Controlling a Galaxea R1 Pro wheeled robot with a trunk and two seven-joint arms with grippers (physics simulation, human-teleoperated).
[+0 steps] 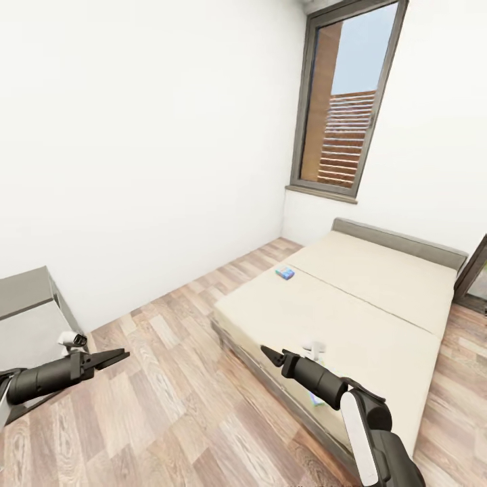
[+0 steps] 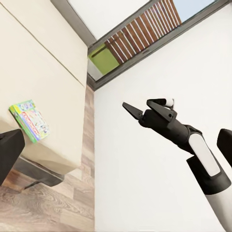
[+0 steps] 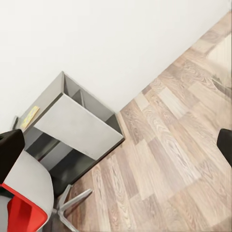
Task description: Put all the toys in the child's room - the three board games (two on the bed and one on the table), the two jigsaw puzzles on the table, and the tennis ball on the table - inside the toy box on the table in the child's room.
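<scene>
Small blue board game flat on bed, long axis toward 4 o'clock. Right fingers parted, empty; left fingers' state unclear, seemingly empty.

Bright, even, simulator-rendered daylight throughout.

Light appears to be admitted through the window; the white wall is rendered nearly featureless, close to overexposed. Shadows are faint and soft, seen under the bed edge. Vertical lines are tilted by wide-angle distortion; slight softness is noticed overall.

No legible txt; board game cover print too blurry.
</scene>
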